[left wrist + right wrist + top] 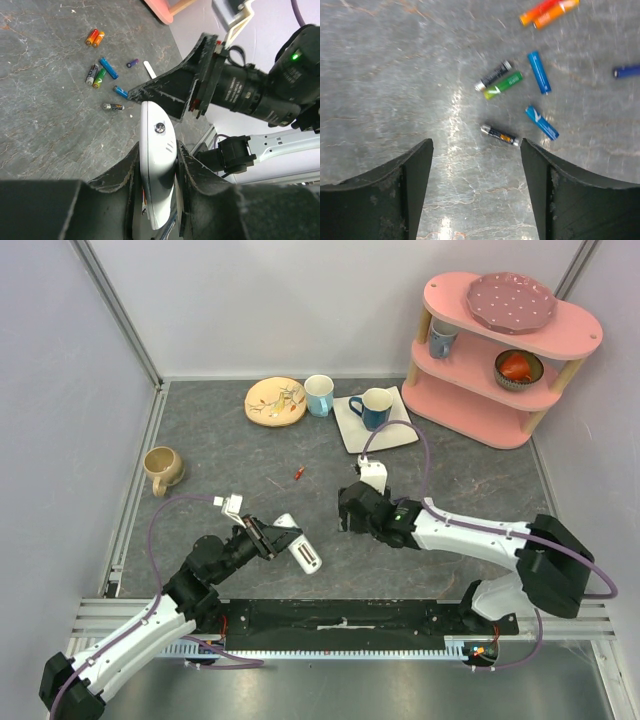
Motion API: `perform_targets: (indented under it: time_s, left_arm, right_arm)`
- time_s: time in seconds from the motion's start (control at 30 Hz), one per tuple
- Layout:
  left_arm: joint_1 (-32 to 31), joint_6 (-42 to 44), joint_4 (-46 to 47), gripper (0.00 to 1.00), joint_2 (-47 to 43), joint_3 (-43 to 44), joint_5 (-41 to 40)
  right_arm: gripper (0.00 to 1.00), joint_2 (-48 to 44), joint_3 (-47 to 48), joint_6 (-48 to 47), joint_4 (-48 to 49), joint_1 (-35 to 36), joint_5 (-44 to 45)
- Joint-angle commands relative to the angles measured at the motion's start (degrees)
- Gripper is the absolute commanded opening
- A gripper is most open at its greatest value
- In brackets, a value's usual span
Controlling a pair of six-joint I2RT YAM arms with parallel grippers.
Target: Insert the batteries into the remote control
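We hold the remote control (157, 150) clamped in our left gripper (158, 162) near the batteries (502, 85), while our right gripper (476, 150) hangs over those batteries, jaws wide.

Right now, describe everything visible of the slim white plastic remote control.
The slim white plastic remote control is a glossy, round-edged bar, clamped by its long sides between the black fingers of the left gripper. One end projects beyond them, and a dark elongated recess shows on its upper face.
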Motion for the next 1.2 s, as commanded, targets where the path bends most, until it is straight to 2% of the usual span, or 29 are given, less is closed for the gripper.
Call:
perform_targets:
  time_s: [0.0,0.2,0.8,1.17]
  left_arm:
    - [0.19,-0.19,0.35,0.02,-0.11,-3.67,-0.55]
    - [0.19,-0.37,2.54,0.02,1.82,-3.93,-0.02]
    - [0.19,-0.37,4.57,0.02,3.67,-4.46,1.38]
    - [0.19,-0.37,4.48,0.02,3.58,-4.9,1.12]
  right_arm:
    - [0.76,2.58,1.24,15.15,-4.95,2.65,9.27]
    - [0.73,5.83,2.72,20.43,-8.91,3.71,11.57]
    - [0.73,14.1,5.63,22.02,-9.44,3.71,11.3]
    - [0.66,16.65,6.68,25.01,-9.7,3.63,12.09]
